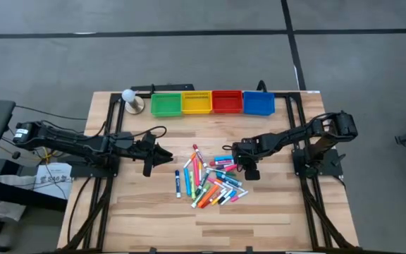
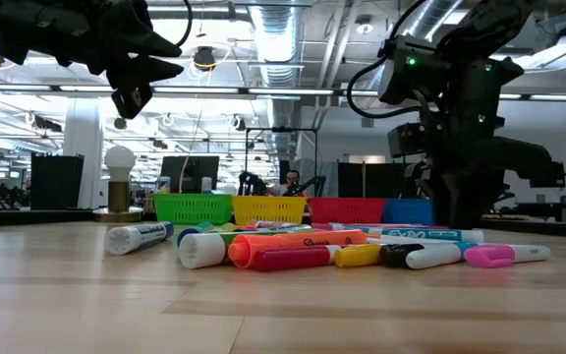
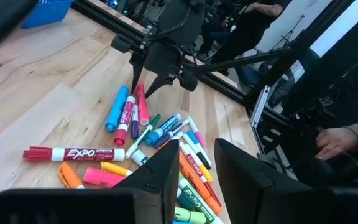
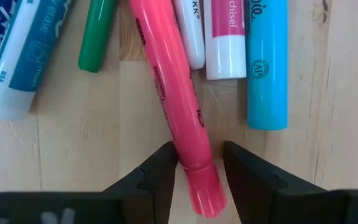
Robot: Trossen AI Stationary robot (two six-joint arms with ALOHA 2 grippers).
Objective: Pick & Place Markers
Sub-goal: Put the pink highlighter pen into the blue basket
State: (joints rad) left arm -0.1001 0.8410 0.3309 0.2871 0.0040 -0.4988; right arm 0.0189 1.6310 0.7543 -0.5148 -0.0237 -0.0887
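Pink marker [image 4: 178, 106] sits between my right gripper's [image 4: 197, 163] half-open jaws, ungripped; neighbours at twelve o'clock could get dragged along, left gripper [image 1: 162, 156] idle, part-open, empty.

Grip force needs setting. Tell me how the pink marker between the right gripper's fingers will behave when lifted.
The pink marker looks like a rigid plastic barrel, so it should stay stiff. Its round, smooth body may roll or slip if nudged. The right gripper straddles it near one end with fingers apart, so it could tilt once lifted. Probably light.
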